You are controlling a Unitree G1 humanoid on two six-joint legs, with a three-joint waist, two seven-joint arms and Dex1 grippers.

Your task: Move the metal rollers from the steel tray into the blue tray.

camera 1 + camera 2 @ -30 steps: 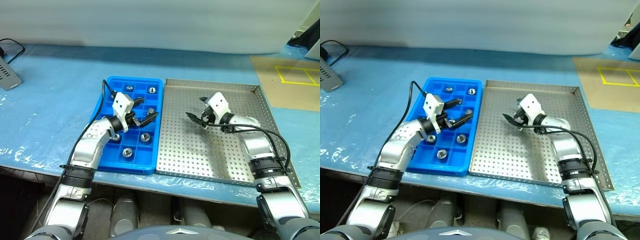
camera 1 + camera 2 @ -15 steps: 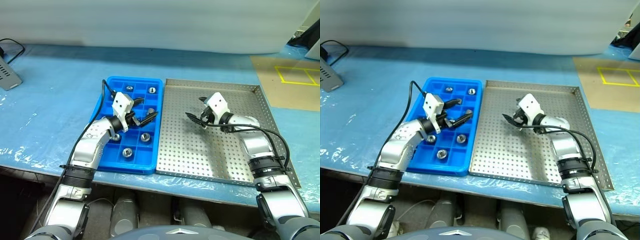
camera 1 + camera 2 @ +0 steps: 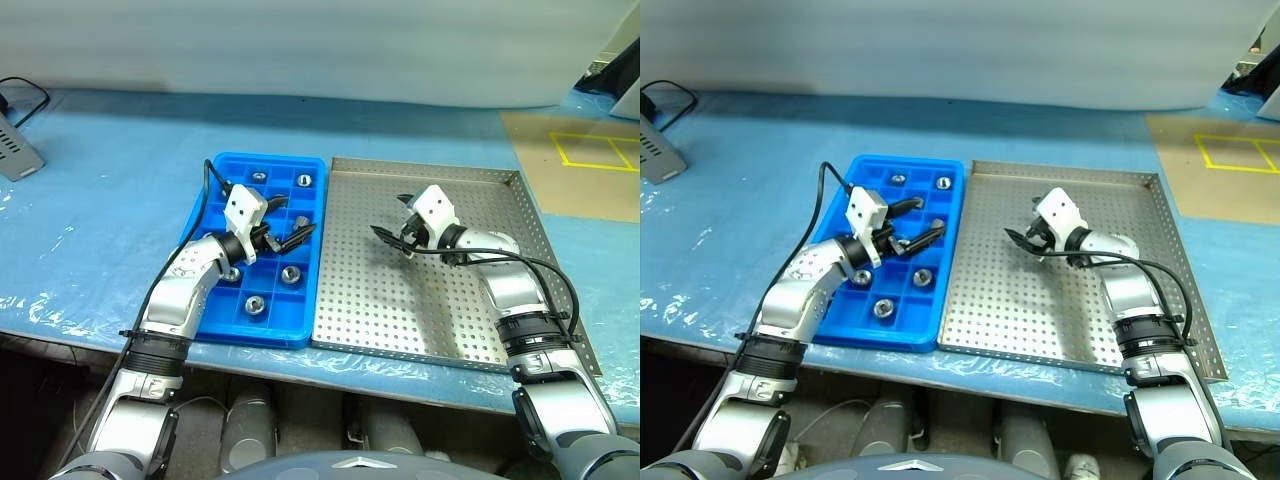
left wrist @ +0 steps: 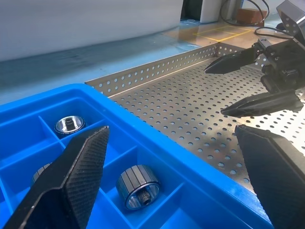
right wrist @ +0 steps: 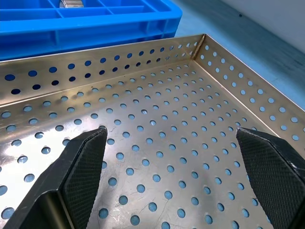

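Both claws, left (image 3: 293,222) and right (image 3: 393,224), gape wide and empty; small shiny metal rollers (image 4: 137,185) in the blue compartmented plastic tray (image 3: 214,318) look heavy, rigid, slippery, best pinched across their ribbed sides.

Two black fingers (image 5: 86,167) of the right end effector (image 5: 178,176) stood wide apart over the steel tray (image 5: 157,157)'s bare perforated floor; beyond its rim, the blue tray (image 5: 95,26).

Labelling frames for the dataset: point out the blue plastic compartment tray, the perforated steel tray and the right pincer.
Blue plastic compartment tray (image 3: 262,333): left eye view, bare near rim.
Perforated steel tray (image 3: 380,315): left eye view, bare perforated floor.
Right pincer (image 3: 392,220): left eye view, midway between its open black fingertips.
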